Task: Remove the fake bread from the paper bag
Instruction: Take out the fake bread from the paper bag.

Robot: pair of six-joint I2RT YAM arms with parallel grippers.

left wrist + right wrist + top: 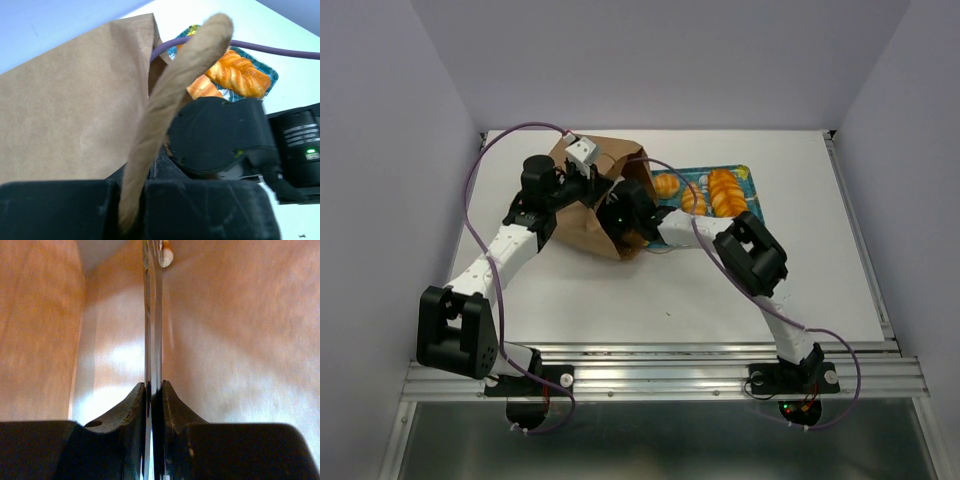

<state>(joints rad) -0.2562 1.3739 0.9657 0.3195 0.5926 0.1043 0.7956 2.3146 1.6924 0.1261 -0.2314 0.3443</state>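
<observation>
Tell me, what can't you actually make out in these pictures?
1. Whether any bread is left in the brown kraft paper bag: in the top view the right arm covers its mouth.
2. What the thin shiny strip in the shut right tool is: right wrist view, seen edge-on.
3. How many glossy orange toy bread pieces lie on the teal floral tray: the same arm overlaps it from above.

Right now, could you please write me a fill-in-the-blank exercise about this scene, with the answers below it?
1. The paper bag's rim is pinched between the left gripper's two ___.
2. The right gripper is ___ the bag.
3. The fake bread in view lies on the ___ tray.
Answers: fingers; inside; teal.
</observation>
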